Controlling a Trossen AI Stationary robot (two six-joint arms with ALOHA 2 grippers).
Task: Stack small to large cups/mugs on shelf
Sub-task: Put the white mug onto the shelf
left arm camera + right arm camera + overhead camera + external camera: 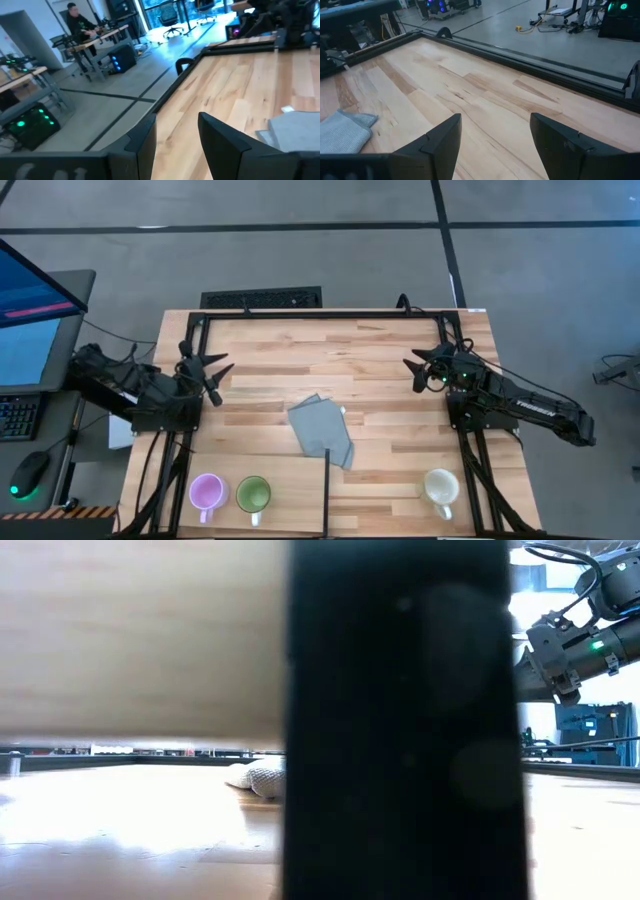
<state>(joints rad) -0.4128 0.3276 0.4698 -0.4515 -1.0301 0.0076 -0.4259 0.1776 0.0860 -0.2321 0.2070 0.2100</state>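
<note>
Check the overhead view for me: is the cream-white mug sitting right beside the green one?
No: the cream-white mug stands alone near the right arm, while the green mug sits beside the purple mug.

Purple mug [207, 492] and green mug [253, 495] upright, side by side on pale shelf [285, 480]; cream mug [441, 487] upright, well apart.

Overhead straight down; low view blocked; wrists share grey cloth [322, 430].

Bare tabletop [350, 355] lies open beyond the grey cloth [322, 430]; a black rail [326, 492] edges the shelf [290, 495].
</note>
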